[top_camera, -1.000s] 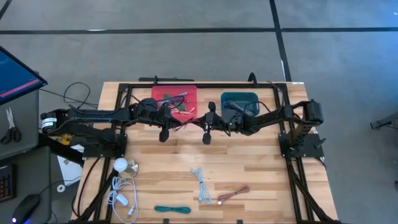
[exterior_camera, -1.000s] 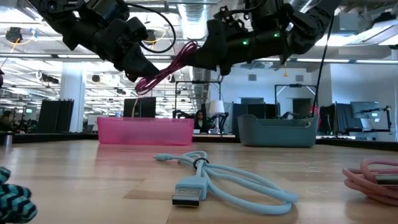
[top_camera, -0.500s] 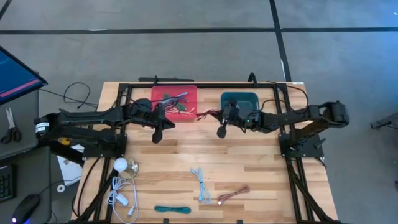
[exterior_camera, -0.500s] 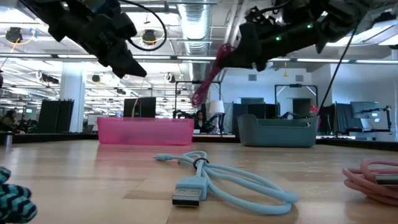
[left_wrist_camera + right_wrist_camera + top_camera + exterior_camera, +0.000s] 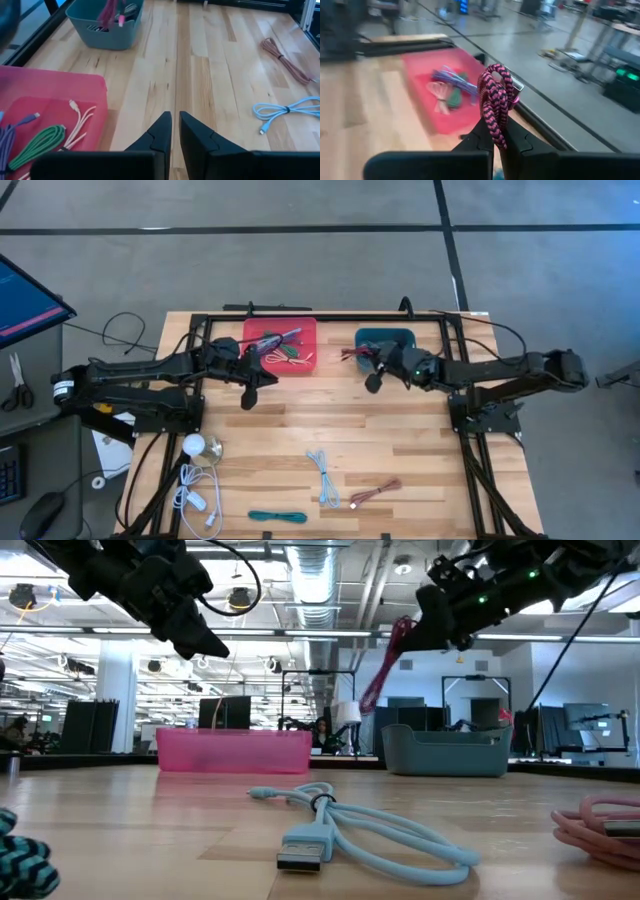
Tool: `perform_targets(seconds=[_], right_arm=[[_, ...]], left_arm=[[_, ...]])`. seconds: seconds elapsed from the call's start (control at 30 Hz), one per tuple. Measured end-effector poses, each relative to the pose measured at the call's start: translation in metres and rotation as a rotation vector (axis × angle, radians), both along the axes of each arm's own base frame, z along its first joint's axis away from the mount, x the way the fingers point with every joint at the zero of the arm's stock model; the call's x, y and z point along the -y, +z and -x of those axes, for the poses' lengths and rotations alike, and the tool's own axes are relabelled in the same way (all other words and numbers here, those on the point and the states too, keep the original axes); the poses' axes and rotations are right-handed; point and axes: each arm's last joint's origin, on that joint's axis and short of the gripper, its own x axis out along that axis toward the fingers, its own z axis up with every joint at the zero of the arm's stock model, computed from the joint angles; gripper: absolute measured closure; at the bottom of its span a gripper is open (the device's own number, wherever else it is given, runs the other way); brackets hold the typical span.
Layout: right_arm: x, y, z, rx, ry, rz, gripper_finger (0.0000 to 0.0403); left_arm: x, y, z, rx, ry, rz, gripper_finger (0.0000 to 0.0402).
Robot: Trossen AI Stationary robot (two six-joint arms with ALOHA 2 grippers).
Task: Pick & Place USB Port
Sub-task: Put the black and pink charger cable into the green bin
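- The right gripper is up in the air, just beside the teal bin at the back of the wooden counter.
- Its jaws are clamped on a pink and black cable. The cable is bunched in a loop and hangs down from the jaws, off the counter.
- In the low view the cable dangles near the teal bin, a bit toward the pink tray.
- The left gripper hangs over the counter beside the red tray. Its jaws are close together with a thin gap, and they hold nothing.
- The red tray has a purple cable, a green cable and a white cable in it.
- Some cables already lie in the teal bin.
- Nearer the front of the counter lie a light blue cable, a brown-pink cable, a teal cable and a white cable with a round plug.
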Motion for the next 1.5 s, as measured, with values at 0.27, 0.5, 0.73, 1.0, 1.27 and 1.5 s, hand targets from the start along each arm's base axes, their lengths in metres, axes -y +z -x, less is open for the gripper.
perform_targets(seconds=[0.27, 0.5, 0.73, 1.0, 1.27, 1.5], right_arm=[[0.016, 0.0, 0.026, -0.081, -0.154, -0.089, 0.0403], [0.031, -0.007, 0.044, -0.128, -0.313, -0.213, 0.0403], [0.046, -0.022, 0.049, -0.148, -0.303, -0.43, 0.0403], [0.057, -0.039, 0.042, -0.176, -0.291, -0.569, 0.0403], [0.066, -0.056, 0.041, -0.245, -0.349, -0.595, 0.0382], [0.071, -0.058, 0.044, -0.259, -0.37, -0.591, 0.0338]], left_arm=[[0.0, 0.0, 0.0, 0.001, 0.001, 0.003, 0.0367], [0.0, 0.0, 0.0, 0.002, 0.002, 0.002, 0.0367], [-0.003, 0.0, 0.0, -0.007, 0.095, -0.033, 0.0367], [-0.003, 0.0, 0.0, -0.005, 0.106, -0.038, 0.0367], [-0.003, 0.0, 0.0, -0.002, 0.116, -0.011, 0.0367], [-0.003, 0.0, 0.0, -0.002, 0.115, -0.015, 0.0367]])
